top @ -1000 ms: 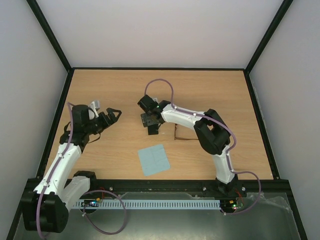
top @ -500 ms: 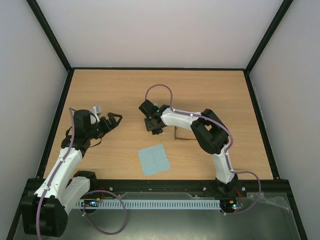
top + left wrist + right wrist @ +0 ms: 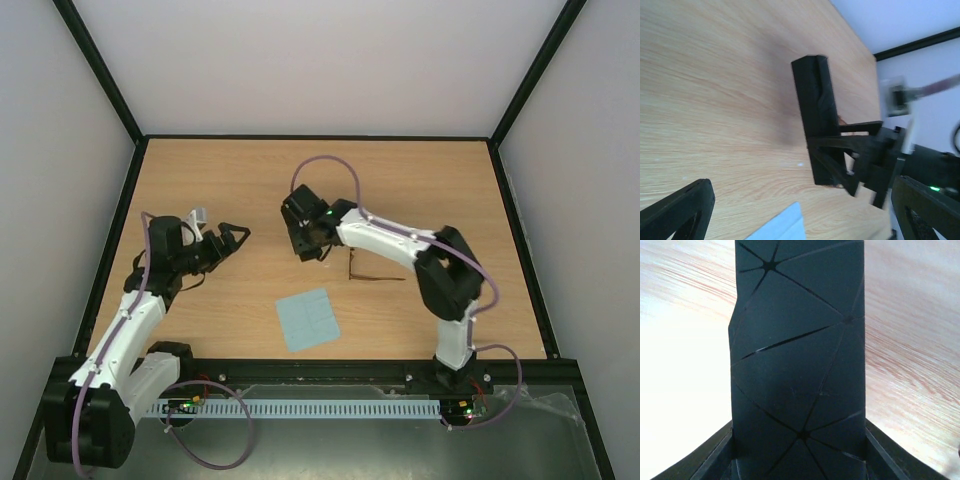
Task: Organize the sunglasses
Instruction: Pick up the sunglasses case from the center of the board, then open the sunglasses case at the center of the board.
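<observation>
Sunglasses (image 3: 372, 277) with a thin dark-brown frame lie flat on the wooden tabletop (image 3: 430, 190), just to the right of the right gripper (image 3: 308, 245), and no arm touches them. The jaws of the right gripper are partly closed and press on both long sides of the black oblong case (image 3: 813, 100). The left gripper (image 3: 228, 238) hovers at the left with its jaws fully wide, holding nothing. A light blue cloth (image 3: 308, 319) lies nearer, between the two arms
</observation>
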`<state>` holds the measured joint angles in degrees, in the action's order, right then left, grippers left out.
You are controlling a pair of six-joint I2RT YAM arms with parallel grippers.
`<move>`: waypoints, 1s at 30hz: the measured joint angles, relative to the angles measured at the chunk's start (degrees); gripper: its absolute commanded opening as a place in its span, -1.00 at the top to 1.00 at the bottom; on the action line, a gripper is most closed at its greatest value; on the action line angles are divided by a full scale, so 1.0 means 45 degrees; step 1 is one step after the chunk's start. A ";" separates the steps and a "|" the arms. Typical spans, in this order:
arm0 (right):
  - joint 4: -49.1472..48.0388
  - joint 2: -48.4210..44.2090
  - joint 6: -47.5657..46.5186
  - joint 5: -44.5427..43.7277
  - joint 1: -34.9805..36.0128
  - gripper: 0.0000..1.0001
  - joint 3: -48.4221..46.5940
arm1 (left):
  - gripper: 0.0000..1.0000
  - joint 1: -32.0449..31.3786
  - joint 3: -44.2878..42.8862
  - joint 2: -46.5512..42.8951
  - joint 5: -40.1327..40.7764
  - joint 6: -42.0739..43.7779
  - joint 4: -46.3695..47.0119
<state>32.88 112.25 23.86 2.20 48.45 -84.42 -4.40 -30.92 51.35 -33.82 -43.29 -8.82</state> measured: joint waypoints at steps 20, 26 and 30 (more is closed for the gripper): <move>-0.6776 -0.8291 0.5163 1.0491 -0.1287 0.03 0.6917 | -0.99 -0.1423 0.1107 -0.4138 -0.2327 -0.5270 0.6450; -1.0151 -0.8587 0.7407 1.1142 -0.1287 0.07 0.7898 | -0.99 -0.2633 0.1355 -0.3711 -0.1409 -0.5537 0.6557; -1.2434 -0.8573 0.8830 1.1239 -0.1287 0.07 0.8582 | -0.99 -0.3691 0.1802 -0.3439 -0.0583 -0.5770 0.6567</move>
<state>-23.07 73.67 63.59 52.77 42.65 -45.80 -21.02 -22.81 35.88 -36.45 -69.25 20.73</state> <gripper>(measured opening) 0.534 0.995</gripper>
